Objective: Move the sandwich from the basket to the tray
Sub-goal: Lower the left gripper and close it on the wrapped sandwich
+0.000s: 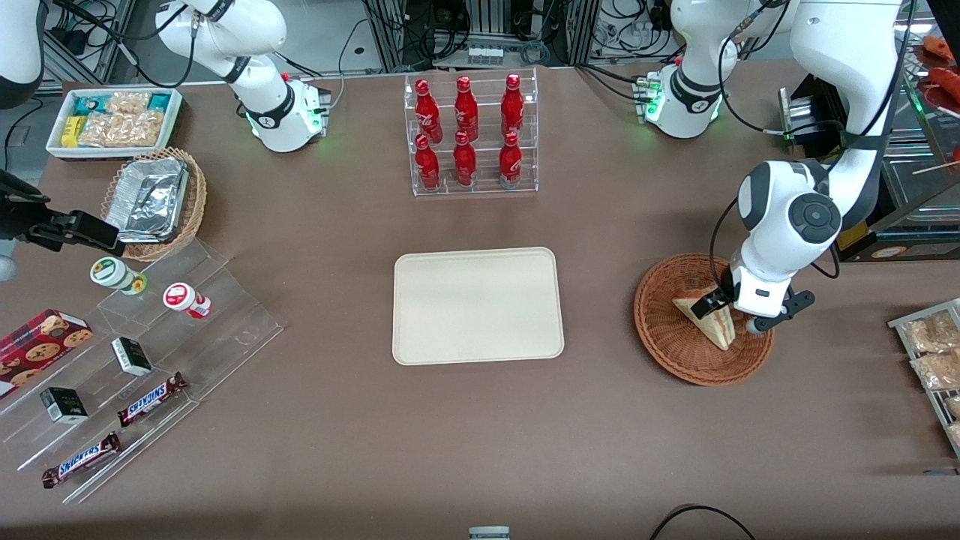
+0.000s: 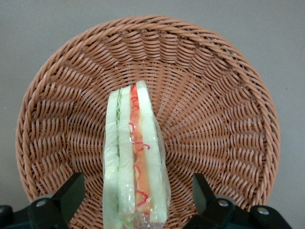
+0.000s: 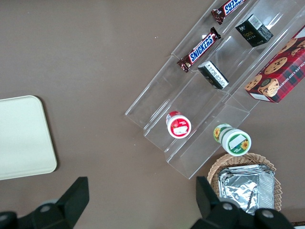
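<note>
The sandwich (image 1: pixel 711 321), a clear-wrapped wedge with red, orange and green filling, lies in the round reddish-brown basket (image 1: pixel 661 341) toward the working arm's end of the table. My left gripper (image 1: pixel 733 315) is low over the basket and open. Its fingers (image 2: pixel 71 191) stand on either side of the sandwich (image 2: pixel 136 162), with gaps of bare basket weave (image 2: pixel 214 109) showing between each finger and the wrap. The cream-beige tray (image 1: pixel 477 305) lies flat at the table's middle, beside the basket; nothing lies on it. It also shows in the right wrist view (image 3: pixel 21 138).
A clear rack of red bottles (image 1: pixel 469 135) stands farther from the front camera than the tray. A clear stepped stand (image 1: pixel 150 360) with Snickers bars, small boxes and cups, a tan basket of foil trays (image 1: pixel 154 199) and a white snack box (image 1: pixel 112 120) lie toward the parked arm's end. Snack packets (image 1: pixel 930 349) lie at the working arm's end.
</note>
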Robot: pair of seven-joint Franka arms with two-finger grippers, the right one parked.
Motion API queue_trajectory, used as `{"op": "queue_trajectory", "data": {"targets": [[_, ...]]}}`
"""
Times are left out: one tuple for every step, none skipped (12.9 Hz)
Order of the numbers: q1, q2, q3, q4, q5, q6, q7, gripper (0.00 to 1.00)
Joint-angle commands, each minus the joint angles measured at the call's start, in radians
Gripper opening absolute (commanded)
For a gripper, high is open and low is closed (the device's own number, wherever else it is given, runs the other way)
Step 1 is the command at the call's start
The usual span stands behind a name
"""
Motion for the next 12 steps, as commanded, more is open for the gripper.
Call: {"op": "queue_trajectory", "data": {"targets": [[-0.002,0.008,0.001,-0.023,-0.002,0.025,-0.017,1.00],[-0.002,0.014,0.001,-0.021,-0.002,0.025,-0.017,1.00],[-0.002,0.028,0.001,-0.018,-0.002,0.028,-0.017,1.00],[-0.007,0.035,0.001,-0.021,-0.003,0.052,-0.017,0.98],[-0.007,0.040,0.001,-0.021,-0.002,0.054,-0.017,0.93],[-0.007,0.045,0.000,-0.018,-0.002,0.054,-0.017,0.76],[-0.007,0.045,0.000,-0.015,-0.003,0.049,-0.017,0.50],[-0.007,0.042,0.001,-0.012,-0.003,0.045,-0.014,0.26],[-0.007,0.037,0.001,-0.011,-0.002,0.042,-0.004,0.09],[-0.007,0.031,0.001,-0.003,-0.002,0.036,0.001,0.00],[-0.007,0.019,0.001,0.020,-0.002,-0.016,0.004,0.00],[-0.008,0.017,0.000,0.070,0.003,-0.096,0.007,0.00]]}}
